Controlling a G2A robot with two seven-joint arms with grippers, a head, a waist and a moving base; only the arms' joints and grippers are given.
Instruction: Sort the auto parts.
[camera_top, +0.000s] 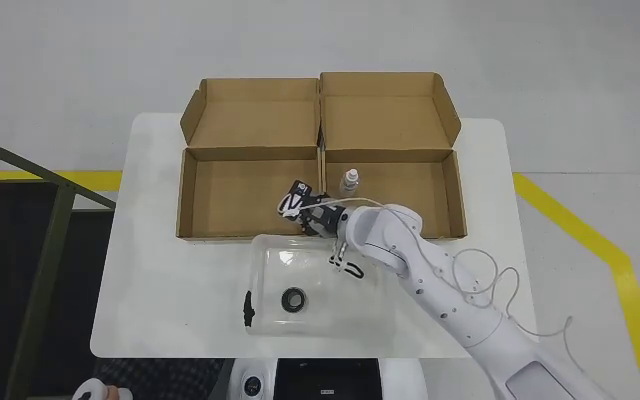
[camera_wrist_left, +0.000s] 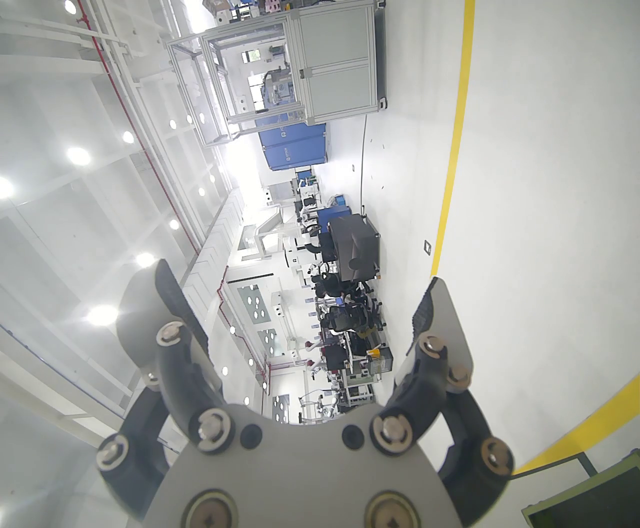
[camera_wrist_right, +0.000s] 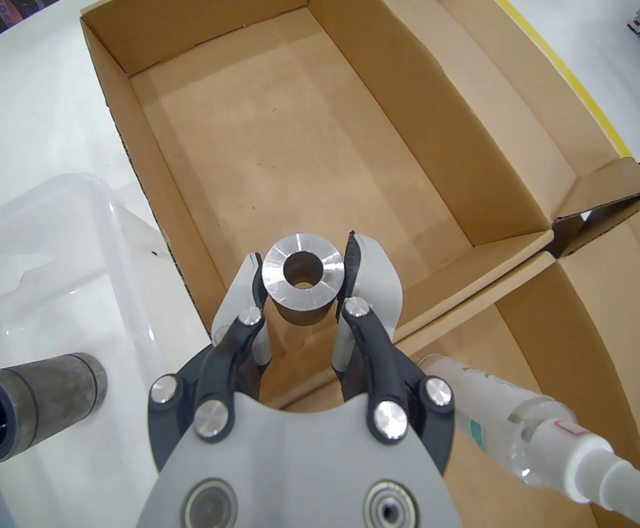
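My right gripper (camera_wrist_right: 305, 250) is shut on a short silver metal ring (camera_wrist_right: 277, 270) with a round bore, holding it by its sides. It hangs over the near right corner of the left cardboard box (camera_wrist_right: 280, 150), whose floor is bare. From above, the right gripper (camera_top: 297, 203) sits at that same corner of the left box (camera_top: 240, 190). A clear plastic bin (camera_top: 270, 260) in front of the boxes holds a dark cylindrical sleeve (camera_top: 293, 298) and a small black part (camera_top: 246, 310). My left gripper (camera_wrist_left: 300, 305) is open, holds nothing and points out at the room.
The right cardboard box (camera_top: 410, 190) holds a small clear bottle with a white nozzle (camera_top: 349, 180), close beside my right wrist (camera_wrist_right: 500, 415). Both boxes have raised lids at the back. The dark sleeve (camera_wrist_right: 50, 395) lies in the bin (camera_wrist_right: 75, 240) well in front of the left box's wall.
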